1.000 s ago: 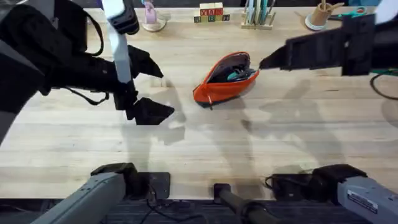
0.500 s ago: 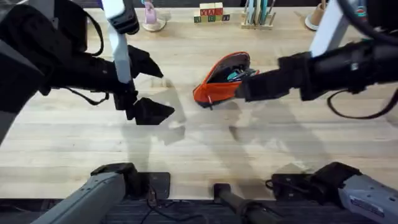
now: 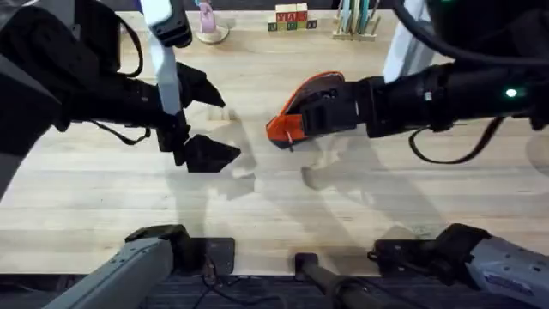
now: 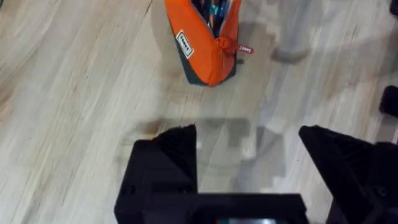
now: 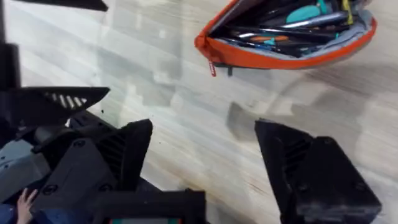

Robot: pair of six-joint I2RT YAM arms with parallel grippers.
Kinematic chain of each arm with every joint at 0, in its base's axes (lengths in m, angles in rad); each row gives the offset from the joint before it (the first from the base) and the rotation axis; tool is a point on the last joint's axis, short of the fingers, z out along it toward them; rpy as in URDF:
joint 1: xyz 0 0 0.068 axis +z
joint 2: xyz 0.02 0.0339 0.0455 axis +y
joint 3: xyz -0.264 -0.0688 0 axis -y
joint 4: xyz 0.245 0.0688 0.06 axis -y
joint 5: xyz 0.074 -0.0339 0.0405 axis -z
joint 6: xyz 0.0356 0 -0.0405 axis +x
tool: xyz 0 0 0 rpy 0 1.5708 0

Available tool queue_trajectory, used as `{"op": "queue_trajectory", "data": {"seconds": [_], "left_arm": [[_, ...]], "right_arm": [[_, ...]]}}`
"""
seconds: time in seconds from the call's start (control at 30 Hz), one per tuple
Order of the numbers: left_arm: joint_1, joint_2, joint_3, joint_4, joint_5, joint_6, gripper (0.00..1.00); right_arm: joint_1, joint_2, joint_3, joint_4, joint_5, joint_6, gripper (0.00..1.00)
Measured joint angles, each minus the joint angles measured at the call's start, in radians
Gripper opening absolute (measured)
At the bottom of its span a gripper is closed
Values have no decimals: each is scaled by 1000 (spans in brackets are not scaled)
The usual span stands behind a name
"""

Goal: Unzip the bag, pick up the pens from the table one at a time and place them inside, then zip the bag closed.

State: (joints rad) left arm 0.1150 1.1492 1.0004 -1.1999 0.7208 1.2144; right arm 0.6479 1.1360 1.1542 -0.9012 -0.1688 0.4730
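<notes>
The orange bag [image 3: 296, 107] lies on the table [image 3: 386, 197] at mid-back, its zipper open. In the right wrist view the bag [image 5: 273, 59] gapes, and dark pens [image 5: 261, 31] lie inside beside teal items. My right gripper [image 3: 316, 112] hangs over the bag's near side, open, with nothing between its fingers [image 5: 124, 155]. My left gripper [image 3: 206, 120] stands open to the left of the bag, apart from it. From the left wrist the bag's [image 4: 208, 43] zipped end with its red pull tab faces the open left gripper [image 4: 249, 165].
Along the back edge stand alphabet blocks [image 3: 292, 17], a wooden rack of pale sticks [image 3: 356, 17] and a pink figure on a dish [image 3: 208, 26]. Bare wood stretches across the front half of the table between the two arm bases.
My right arm has swung in from the right and now reaches over the bag, covering part of its open mouth from above. The left arm and the bag have not moved.
</notes>
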Motion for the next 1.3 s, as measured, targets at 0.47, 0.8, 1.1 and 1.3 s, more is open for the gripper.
{"op": "queue_trajectory", "data": {"seconds": [0.47, 0.8, 1.1, 1.3], "left_arm": [[0, 0, 0, 0, 0, 0, 992], [0, 0, 0, 0, 0, 0, 993], [0, 0, 0, 0, 0, 0, 994], [0, 0, 0, 0, 0, 0, 993]], "right_arm": [[0, 101, 0, 6, -49, 29, 998], [0, 171, 0, 53, -57, 9, 998], [11, 277, 0, 160, -57, 1, 998], [37, 313, 0, 233, -57, 1, 997]]}}
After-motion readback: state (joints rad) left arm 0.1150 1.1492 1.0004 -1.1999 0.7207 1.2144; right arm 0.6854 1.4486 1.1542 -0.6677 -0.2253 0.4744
